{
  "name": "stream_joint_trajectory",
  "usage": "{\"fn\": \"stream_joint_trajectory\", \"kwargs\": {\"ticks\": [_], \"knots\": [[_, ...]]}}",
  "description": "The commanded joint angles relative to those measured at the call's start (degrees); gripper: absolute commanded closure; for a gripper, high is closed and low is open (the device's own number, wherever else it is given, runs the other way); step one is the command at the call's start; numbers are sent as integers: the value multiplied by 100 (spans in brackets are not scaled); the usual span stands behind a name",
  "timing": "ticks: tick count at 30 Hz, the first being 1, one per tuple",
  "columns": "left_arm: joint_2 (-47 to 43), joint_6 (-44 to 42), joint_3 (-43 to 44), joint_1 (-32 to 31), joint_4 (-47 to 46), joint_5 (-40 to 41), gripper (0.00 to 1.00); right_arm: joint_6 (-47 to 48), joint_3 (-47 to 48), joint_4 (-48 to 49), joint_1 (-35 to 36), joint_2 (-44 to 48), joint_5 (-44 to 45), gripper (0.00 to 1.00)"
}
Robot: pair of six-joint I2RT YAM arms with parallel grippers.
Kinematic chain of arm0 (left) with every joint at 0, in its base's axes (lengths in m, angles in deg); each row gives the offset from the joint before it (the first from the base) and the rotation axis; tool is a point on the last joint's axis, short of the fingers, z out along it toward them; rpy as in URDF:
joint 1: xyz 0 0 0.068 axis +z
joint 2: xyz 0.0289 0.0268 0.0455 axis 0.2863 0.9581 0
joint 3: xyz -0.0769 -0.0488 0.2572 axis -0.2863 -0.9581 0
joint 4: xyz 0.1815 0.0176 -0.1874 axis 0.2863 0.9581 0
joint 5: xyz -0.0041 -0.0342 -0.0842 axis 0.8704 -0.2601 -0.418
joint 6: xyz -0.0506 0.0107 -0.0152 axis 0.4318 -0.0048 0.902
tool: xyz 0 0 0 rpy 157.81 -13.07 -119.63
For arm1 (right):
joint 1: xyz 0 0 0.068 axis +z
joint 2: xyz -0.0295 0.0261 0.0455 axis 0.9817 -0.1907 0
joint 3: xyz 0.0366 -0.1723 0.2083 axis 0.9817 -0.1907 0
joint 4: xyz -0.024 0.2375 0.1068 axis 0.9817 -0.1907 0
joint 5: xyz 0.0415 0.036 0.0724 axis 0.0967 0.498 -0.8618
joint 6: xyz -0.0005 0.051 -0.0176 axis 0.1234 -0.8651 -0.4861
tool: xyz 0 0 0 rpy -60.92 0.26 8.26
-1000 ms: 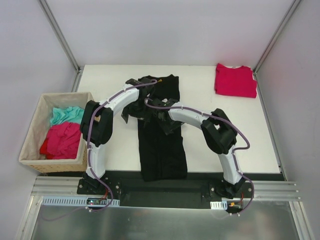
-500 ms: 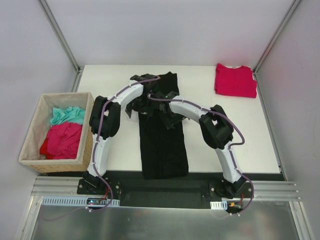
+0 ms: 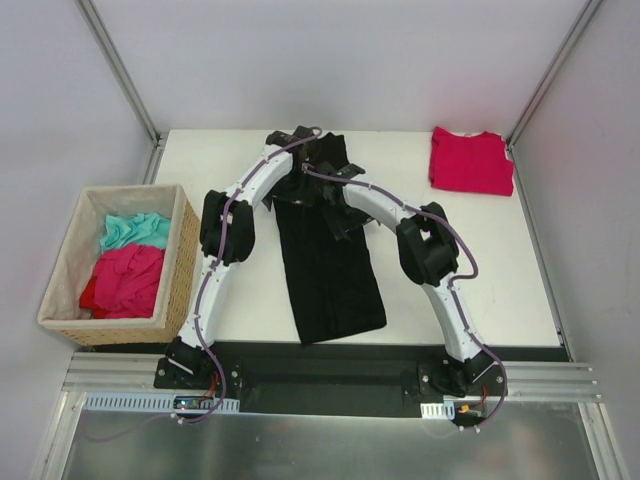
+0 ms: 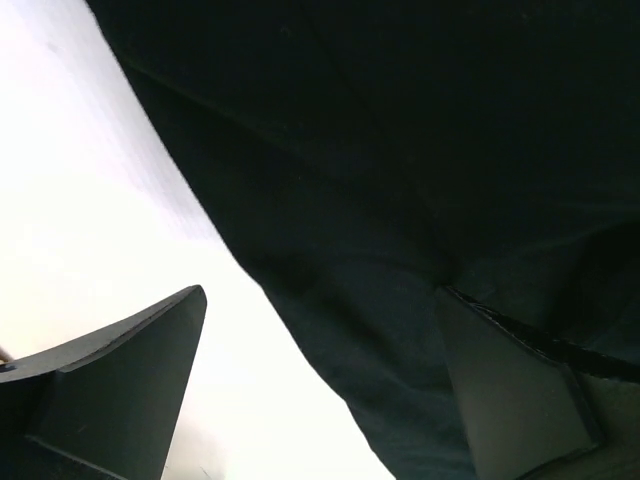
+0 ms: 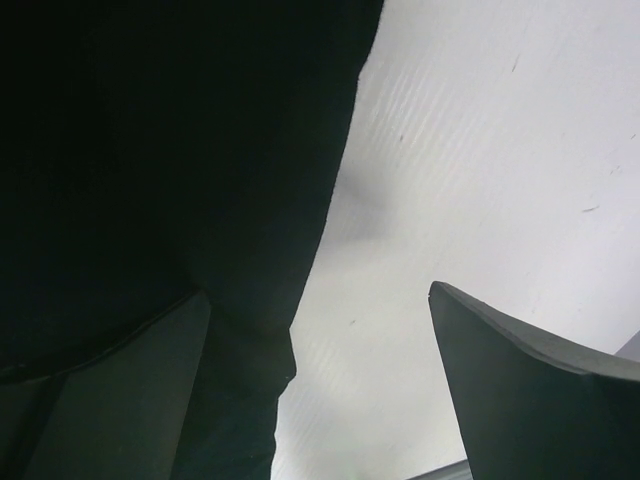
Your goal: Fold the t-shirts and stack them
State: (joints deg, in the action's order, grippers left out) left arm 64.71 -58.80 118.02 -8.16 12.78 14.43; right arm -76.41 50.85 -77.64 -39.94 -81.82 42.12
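From above, the black cloth t-shirt (image 3: 330,270) lies as a long narrow strip down the middle of the white tabletop (image 3: 480,260); its near end sits close to the front edge and skews a little to the right. Both arms reach over its far end, the left tool (image 3: 300,145) at the strip's left side and the right tool (image 3: 335,172) at its right; from up here the dark fingers blend into the cloth. A folded crimson-red cloth t-shirt (image 3: 471,160) rests flat in the far right corner, well apart from the black one; a woven tan basket (image 3: 60,270) stands beside the tabletop's left edge, with teal cloth (image 3: 135,230) and magenta cloth (image 3: 125,280) heaped inside.

On the left wrist camera, the left tool's grey fingers (image 4: 120,385) stand wide apart, released and gripping nothing; one is over bare tabletop, the other against the black cloth, whose edge runs diagonally between them.

On the right wrist camera, the right tool is likewise spread wide and holds nothing; one of its fingers (image 5: 120,390) lies against the black cloth, the other over bare white surface, with the shirt's edge between them.
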Motion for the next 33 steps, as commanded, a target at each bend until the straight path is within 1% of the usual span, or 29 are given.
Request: {"fn": "stream_joint_trajectory", "kwargs": {"ticks": [1,3,6,7,9,10,11,13,14,16,17,18,19,20,21,22,23,24,25,26,27,28,29,30,31,33], "knots": [[56,-68,511,98,359,84,1,-21,424,184,-198,-388,-115,3],[-57,-68,415,89,368,84,1,-30,389,148,-172,-205,-124,3],[-435,-42,20,72,376,137,1,-65,-5,192,-84,216,60,4],[-575,-33,-94,37,359,250,1,-82,-346,288,3,644,165,3],[-1093,28,-490,1,350,400,1,-83,-682,420,83,1138,385,3],[-1286,81,-604,-16,341,435,1,-100,-857,525,196,1628,447,3],[-1680,125,-814,-77,315,471,1,-109,-1094,570,250,1911,595,3],[-2156,256,-1105,-165,228,558,1,-83,-1394,719,452,2422,763,4],[-2707,300,-1489,-314,114,541,1,-83,-1752,806,513,3016,816,3],[-3307,450,-1974,-508,-360,541,1,-100,-2175,1184,645,3651,764,3],[-3962,494,-2655,-604,-588,437,1,-100,-2465,1351,655,4229,607,3],[-4308,607,-3045,-745,-1147,357,1,-91,-2990,1683,681,4583,519,4],[-4642,713,-3449,-772,-1379,261,1,-83,-3334,1869,690,4882,413,3],[-5246,810,-4245,-772,-1668,69,1,-65,-3607,2036,690,5407,186,3],[-5505,1002,-4644,-772,-1889,-168,1,-48,-4115,2238,698,5621,62,3],[-5742,1100,-4987,-772,-2248,-258,1,-56,-4302,2275,690,5780,-26,2],[-6101,1162,-5574,-781,-2365,-328,2,-91,-4470,2292,707,5947,-114,1],[-6261,1319,-5815,-798,-2435,-181,5,-152,-4802,2293,733,6157,-150,1],[-6420,1346,-6209,-1007,-2558,55,10,-188,-4945,2310,751,6273,-168,3],[-6691,1364,-6334,-1149,-2568,354,15,-223,-5111,2328,786,6361,-159,6],[-6815,1416,-6440,-1281,-2550,696,32,-267,-5252,2380,856,6562,-176,10],[-6939,1469,-6606,-1508,-2576,1065,43,-293,-5480,2389,900,6642,-220,16],[-7175,1505,-6686,-1580,-2620,1164,52,-346,-5578,2381,935,6721,-229,19],[-7273,1531,-6757,-1642,-2655,1183,68,-346,-5648,2381,1049,6792,-247,24],[-7343,1566,-6888,-1668,-2664,1052,72,-486,-5745,2389,1120,6940,-264,32],[-7449,1697,-7020,-1686,-2691,859,75,-592,-5965,2337,1356,7090,-177,37]]}}
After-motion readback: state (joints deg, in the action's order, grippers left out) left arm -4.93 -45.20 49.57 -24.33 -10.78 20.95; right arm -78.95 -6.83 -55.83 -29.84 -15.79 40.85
